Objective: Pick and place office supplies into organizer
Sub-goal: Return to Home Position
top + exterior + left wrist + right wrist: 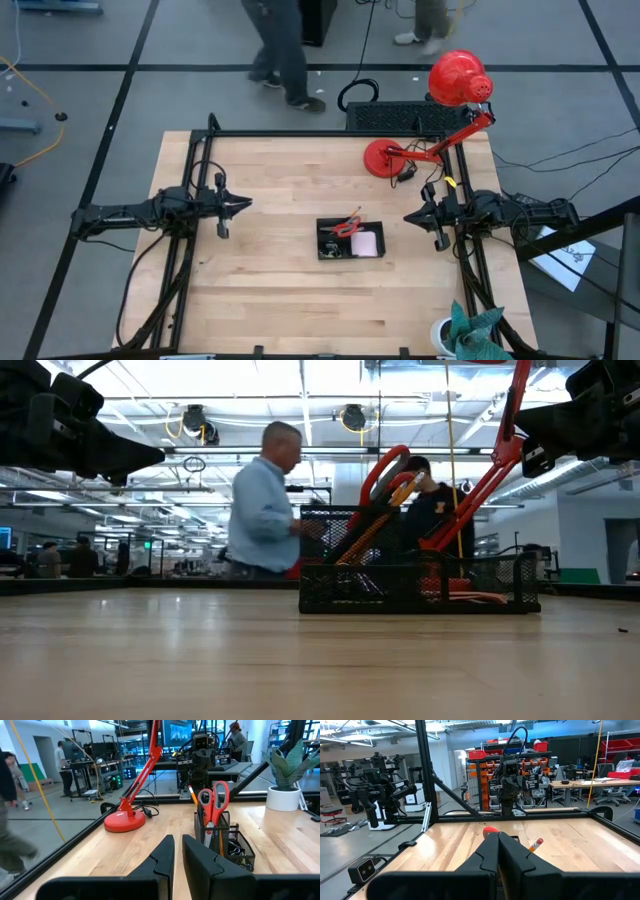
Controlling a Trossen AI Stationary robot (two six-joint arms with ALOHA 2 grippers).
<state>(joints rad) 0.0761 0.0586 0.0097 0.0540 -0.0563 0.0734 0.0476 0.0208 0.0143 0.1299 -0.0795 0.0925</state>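
The black mesh organizer (pixel 350 240) stands on the wooden table's middle. Red-handled scissors (pixel 214 800) and an orange pencil (pixel 192 795) stick up out of it, and a pink sticky-note pad (pixel 366 243) sits in its right compartment. My left gripper (pixel 245 203) hovers level to the organizer's left, its fingers a narrow gap apart (pixel 178 842) with nothing between them. My right gripper (pixel 408 215) hovers level to the organizer's right, shut and empty (pixel 498 837). In the right wrist view its fingers hide most of the organizer; a pencil's eraser end (pixel 535 844) shows beside them.
A red desk lamp stands with its round base (pixel 385 158) at the far right of the table, its head (pixel 460 78) beyond the far edge. A white pot with teal leaves (pixel 470 330) sits at the near right corner. A person (pixel 285 50) walks past the far side.
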